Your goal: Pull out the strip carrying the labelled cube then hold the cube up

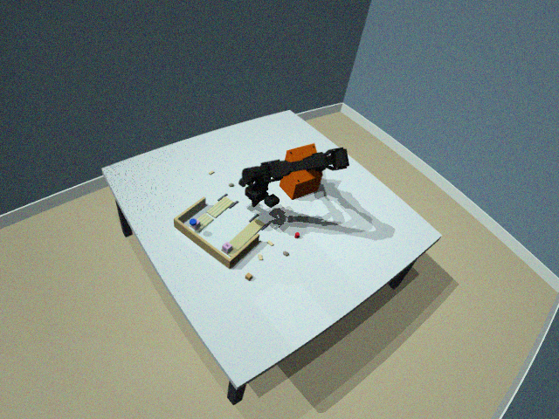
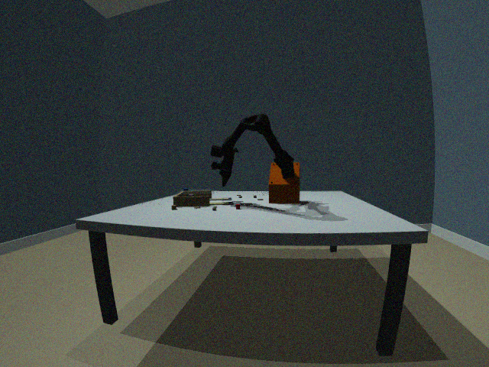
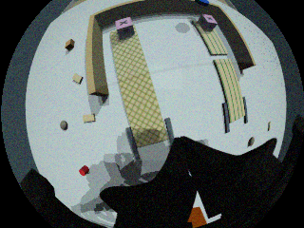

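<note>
A checkered strip [image 1: 247, 233] [image 3: 135, 85] lies in one piece. A pink-topped cube [image 1: 227, 247] [image 3: 124, 26] with a dark cross mark sits at its far end. A striped strip shows as two pieces with a gap: a near piece [image 1: 220, 207] [image 3: 230, 90] and a far piece [image 3: 212, 40]. Another pink-topped marked cube [image 3: 208, 21] is at the far piece's outer end. My gripper [image 1: 254, 204] [image 2: 224, 184] [image 3: 179, 141] is shut and empty, raised above the table near the strips' near ends. It touches neither strip.
A low wooden wall [image 1: 203, 243] [image 2: 191, 200] [image 3: 97, 57] surrounds the far ends on three sides. Dark guides flank the near ends. A blue round piece [image 1: 193, 222] is by the striped strip's far end. A red piece [image 1: 297, 235] [image 3: 84, 170], stones and wooden bits lie around.
</note>
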Tool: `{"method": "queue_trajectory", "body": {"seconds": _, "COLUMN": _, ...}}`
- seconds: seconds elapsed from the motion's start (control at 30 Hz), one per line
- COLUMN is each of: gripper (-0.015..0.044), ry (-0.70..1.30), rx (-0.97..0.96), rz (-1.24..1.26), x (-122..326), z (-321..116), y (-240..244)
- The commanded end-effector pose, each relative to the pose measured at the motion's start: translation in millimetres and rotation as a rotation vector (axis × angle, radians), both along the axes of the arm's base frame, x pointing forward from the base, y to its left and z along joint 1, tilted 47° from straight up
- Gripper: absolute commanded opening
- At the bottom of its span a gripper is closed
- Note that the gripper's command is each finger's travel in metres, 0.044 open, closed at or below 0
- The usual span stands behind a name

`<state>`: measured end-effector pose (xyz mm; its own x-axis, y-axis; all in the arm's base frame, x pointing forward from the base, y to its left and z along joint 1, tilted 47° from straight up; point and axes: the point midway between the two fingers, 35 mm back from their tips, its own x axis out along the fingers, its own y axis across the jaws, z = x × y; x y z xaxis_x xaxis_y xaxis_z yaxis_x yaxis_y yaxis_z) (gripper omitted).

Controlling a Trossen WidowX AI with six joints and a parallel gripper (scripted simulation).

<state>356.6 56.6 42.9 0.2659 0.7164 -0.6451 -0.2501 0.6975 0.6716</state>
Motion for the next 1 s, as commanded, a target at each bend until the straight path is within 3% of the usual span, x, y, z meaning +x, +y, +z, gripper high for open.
{"method": "queue_trajectory", "body": {"seconds": 0.0, "gripper": 0.0000, "ry": 0.071, "rx": -0.030, "rz": 0.211, "x": 0.7, "z": 8.7, "y": 31.5}}
{"method": "queue_trajectory", "body": {"seconds": 0.97, "gripper": 0.0000, "ry": 0.071, "rx": -0.032, "rz": 0.211, "x": 3.6, "z": -13.5, "y": 58.6}}
